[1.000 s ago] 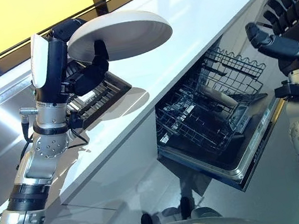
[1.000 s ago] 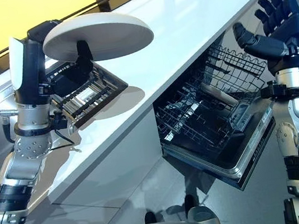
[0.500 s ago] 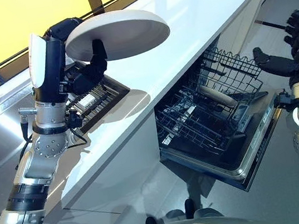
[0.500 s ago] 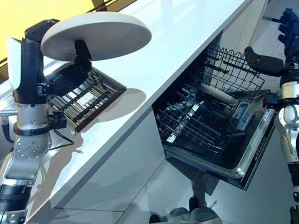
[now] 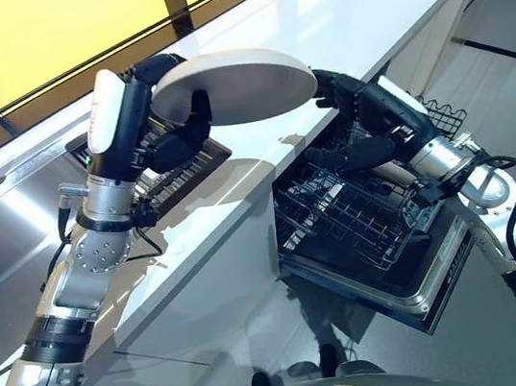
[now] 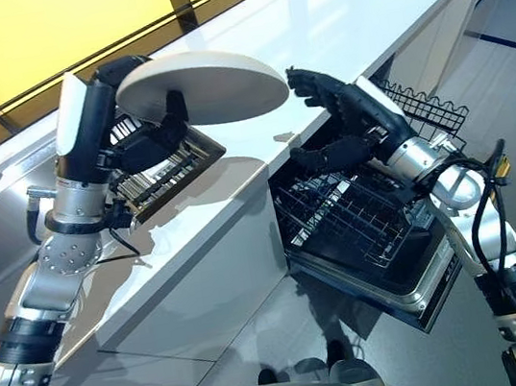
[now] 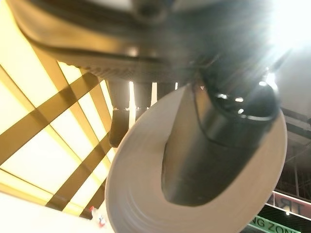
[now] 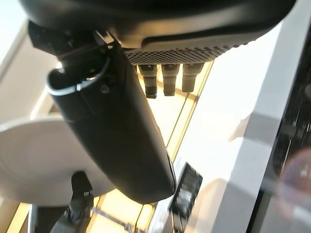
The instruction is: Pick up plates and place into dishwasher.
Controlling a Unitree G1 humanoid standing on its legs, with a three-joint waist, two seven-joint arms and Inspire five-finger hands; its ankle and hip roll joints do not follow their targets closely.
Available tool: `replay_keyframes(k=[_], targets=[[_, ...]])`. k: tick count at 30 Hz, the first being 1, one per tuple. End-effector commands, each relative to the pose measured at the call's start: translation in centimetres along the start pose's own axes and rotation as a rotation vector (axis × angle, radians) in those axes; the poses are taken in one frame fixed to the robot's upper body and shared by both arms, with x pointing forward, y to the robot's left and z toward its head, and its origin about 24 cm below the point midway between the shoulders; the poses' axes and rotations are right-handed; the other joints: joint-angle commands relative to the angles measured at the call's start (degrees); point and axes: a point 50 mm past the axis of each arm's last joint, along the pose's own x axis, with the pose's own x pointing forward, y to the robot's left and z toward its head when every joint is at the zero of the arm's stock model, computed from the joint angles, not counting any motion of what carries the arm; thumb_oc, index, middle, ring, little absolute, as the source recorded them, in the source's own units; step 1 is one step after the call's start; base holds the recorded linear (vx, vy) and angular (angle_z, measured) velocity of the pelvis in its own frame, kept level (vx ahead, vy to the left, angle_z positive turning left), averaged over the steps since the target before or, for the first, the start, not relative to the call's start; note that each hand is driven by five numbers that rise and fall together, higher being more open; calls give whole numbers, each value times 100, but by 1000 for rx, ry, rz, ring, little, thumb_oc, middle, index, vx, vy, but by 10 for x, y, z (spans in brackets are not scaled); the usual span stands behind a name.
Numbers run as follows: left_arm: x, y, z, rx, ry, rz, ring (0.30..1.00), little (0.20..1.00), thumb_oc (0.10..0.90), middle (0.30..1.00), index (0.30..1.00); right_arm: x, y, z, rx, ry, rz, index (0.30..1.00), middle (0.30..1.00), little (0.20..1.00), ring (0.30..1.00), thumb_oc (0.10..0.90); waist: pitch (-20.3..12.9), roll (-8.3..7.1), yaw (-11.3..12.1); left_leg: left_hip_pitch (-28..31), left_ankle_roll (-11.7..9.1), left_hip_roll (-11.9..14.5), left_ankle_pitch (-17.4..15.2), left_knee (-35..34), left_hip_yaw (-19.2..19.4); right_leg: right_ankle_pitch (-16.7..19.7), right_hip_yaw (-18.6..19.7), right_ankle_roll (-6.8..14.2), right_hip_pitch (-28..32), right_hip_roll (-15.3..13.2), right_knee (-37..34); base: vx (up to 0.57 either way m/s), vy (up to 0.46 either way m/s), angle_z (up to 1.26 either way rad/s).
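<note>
The left hand (image 5: 177,139) holds a white plate (image 5: 232,85) level above the white countertop (image 5: 329,17), with the thumb pressed against the plate's underside and the fingers closed over its left rim. In the left wrist view the thumb lies across the plate's (image 7: 146,194) face. The right hand (image 6: 338,113) is raised at the counter edge just beside the plate's right rim, not touching it; its fingers are spread and relaxed and the thumb stands apart, so the hand is wide and holds nothing. A dark slotted rack (image 6: 172,172) lies on the countertop beneath the plate. Below the counter edge the dishwasher (image 5: 397,274) stands with its door lowered and its wire basket (image 5: 340,224) pulled out.
</note>
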Motion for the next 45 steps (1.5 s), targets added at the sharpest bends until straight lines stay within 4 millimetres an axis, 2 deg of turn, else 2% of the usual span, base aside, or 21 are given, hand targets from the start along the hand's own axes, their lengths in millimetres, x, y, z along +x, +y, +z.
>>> replay_keyframes(k=[1,8,13,15,21,25,26,27,28,34,41,45], targets=[[41,11,35,-60,-251,84,300,200,100,300,300,28,-27,75,-175,-331,-94,900,900,900,900,800,-474,-88,73,55,117,-341,-686,32,150,-937,-315,268,165,294,535,0,0,0],[49,-1,42,-99,-279,52,300,200,100,300,300,41,-17,100,-225,-445,-114,900,900,900,900,800,-449,-85,126,73,130,-356,-696,32,101,-955,-321,251,196,300,532,0,0,0],[51,-5,47,-119,-291,47,300,200,100,300,300,46,-12,111,-153,-517,-138,900,900,900,900,800,-433,-75,171,88,137,-367,-701,32,58,-970,-330,240,224,305,531,0,0,0],[52,-7,48,-121,-295,44,300,200,100,300,300,49,-6,113,-93,-523,-82,900,900,900,900,800,-438,-76,194,79,141,-370,-701,32,40,-974,-340,235,226,303,526,0,0,0],[50,-5,50,-121,-298,35,300,200,100,300,300,56,12,94,41,-372,152,900,900,900,900,800,-454,-113,259,45,127,-369,-672,32,-17,-1005,-428,224,227,277,549,9,1,4],[49,-3,51,-134,-306,34,300,200,100,300,300,57,15,86,64,-343,201,900,900,900,900,800,-464,-142,285,41,138,-376,-659,32,-68,-1031,-450,204,224,270,597,17,-5,10],[49,-3,51,-140,-307,32,300,200,100,300,300,58,15,86,78,-351,207,768,768,746,768,646,-463,-144,291,45,138,-376,-657,32,-74,-1032,-455,202,227,269,602,18,-3,6],[49,-4,51,-145,-307,29,300,200,100,300,300,59,17,86,92,-357,215,460,460,387,460,287,-461,-146,297,48,136,-377,-656,32,-77,-1029,-460,202,231,267,599,16,-3,3],[50,-6,51,-146,-307,25,300,200,100,300,300,60,19,86,101,-361,225,300,300,200,300,100,-460,-146,303,49,135,-379,-656,32,-81,-1026,-465,202,235,266,593,0,0,0],[51,-12,49,-158,-289,16,300,200,100,300,300,66,27,90,90,-376,231,300,300,200,300,100,-450,-129,308,55,137,-382,-657,32,-70,-1008,-462,206,247,264,560,0,0,0],[48,-13,42,-158,-235,23,300,200,100,300,300,64,21,91,104,-405,154,300,300,200,300,100,-417,-125,345,79,127,-380,-662,32,-19,-983,-546,213,278,253,514,0,0,0],[43,-15,31,-145,-146,17,300,200,100,300,300,65,19,94,127,-428,109,300,300,200,300,100,-394,-117,390,100,126,-385,-664,32,38,-962,-640,216,313,244,464,0,0,0]])
